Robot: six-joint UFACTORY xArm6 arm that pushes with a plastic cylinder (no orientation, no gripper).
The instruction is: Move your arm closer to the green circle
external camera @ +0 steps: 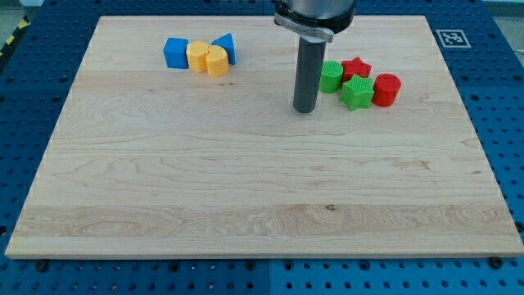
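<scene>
The arm carries no claw, only a straight dark rod, so nothing is grasped; the rod's lower end, my tip (305, 109), rests on the wooden board (246, 188) just to the view's left of the green circle (331, 78) and slightly below it, close beside it, though whether the 2 touch cannot be told. The green circle, a short upright cylinder, stands at the left end of a cluster of 4 blocks in the board's upper right part: the red star (356, 68) sits just to its right and a little higher, the green star (356, 93) lies below that, and the red cylinder (386, 89) closes the group on the right. Well apart, toward the view's upper left, 4 more blocks huddle together: a blue cube (175, 52), a yellow hexagon (197, 56), a yellow block (217, 61) of unclear shape, and a blue triangle (225, 47).
</scene>
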